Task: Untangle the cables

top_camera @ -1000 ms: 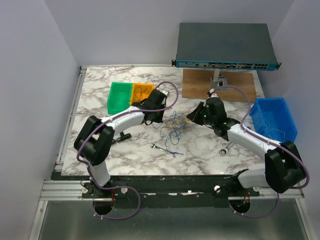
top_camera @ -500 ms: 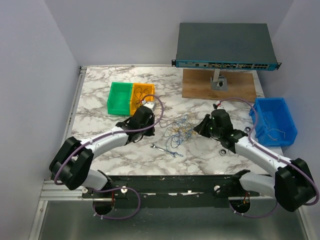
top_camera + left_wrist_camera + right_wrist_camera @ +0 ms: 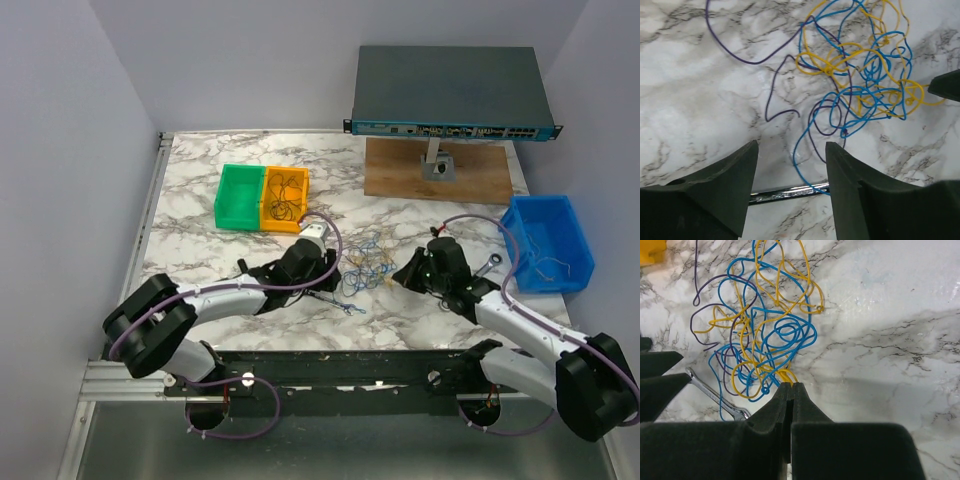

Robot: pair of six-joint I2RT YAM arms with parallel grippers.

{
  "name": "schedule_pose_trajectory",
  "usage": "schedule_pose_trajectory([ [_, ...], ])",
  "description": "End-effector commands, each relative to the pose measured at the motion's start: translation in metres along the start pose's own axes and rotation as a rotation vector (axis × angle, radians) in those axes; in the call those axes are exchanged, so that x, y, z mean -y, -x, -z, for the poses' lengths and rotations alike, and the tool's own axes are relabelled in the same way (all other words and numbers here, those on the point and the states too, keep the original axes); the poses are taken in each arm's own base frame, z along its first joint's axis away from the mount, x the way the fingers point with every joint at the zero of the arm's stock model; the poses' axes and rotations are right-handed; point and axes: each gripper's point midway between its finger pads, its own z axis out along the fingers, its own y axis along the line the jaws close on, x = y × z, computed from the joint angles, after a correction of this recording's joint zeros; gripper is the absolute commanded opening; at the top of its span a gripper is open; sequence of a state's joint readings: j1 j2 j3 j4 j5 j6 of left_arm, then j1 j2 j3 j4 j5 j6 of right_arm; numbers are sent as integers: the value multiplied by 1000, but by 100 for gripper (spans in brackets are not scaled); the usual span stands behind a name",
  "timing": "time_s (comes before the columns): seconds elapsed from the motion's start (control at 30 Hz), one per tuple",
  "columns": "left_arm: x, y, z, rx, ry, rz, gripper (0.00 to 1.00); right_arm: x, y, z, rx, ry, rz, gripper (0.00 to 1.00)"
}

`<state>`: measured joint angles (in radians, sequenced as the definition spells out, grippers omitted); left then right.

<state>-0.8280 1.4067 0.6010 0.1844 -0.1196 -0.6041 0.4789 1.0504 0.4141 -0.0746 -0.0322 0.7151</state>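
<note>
The cables [image 3: 364, 264] lie as one tangle of thin blue, yellow and dark purple wires on the marble table, between the two arms. In the left wrist view the tangle [image 3: 860, 75] is ahead and to the right of my left gripper [image 3: 791, 150]. That gripper [image 3: 335, 272] is open, nothing sits between its fingers, and one blue strand runs under the gap. My right gripper [image 3: 791, 385] is shut, with yellow strands of the tangle [image 3: 765, 330] pinched at its tips. From above, the right gripper [image 3: 402, 275] sits at the tangle's right edge.
A silver wrench [image 3: 790, 192] lies under the left fingers, also visible as the wrench [image 3: 715, 395]. Another wrench [image 3: 490, 262] lies by the right arm. Green bin [image 3: 238, 195] and orange bin [image 3: 283, 198] stand back left, a blue bin [image 3: 548, 240] right, a network switch [image 3: 450, 90] behind.
My left gripper has swung toward the near edge and opened beside the tangle. The right gripper, still shut, has drawn back toward the near edge, and the tangle has shifted with it.
</note>
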Motion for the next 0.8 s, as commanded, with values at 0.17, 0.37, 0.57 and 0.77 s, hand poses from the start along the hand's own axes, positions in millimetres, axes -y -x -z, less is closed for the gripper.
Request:
schedule_pose_trajectory([
  [0.17,40,8,-15,73,-36,21,76,18,-24,7,-18,-23,-49,1],
  [0.37,53,10,-34,72,-38,54,98,16,-22,10,-4,-9,-49,1],
  [0.57,66,7,-43,49,-78,59,96,17,-19,12,11,-21,-47,1],
  [0.77,76,5,-54,0,-89,36,92,17,-18,11,19,-13,-54,1],
])
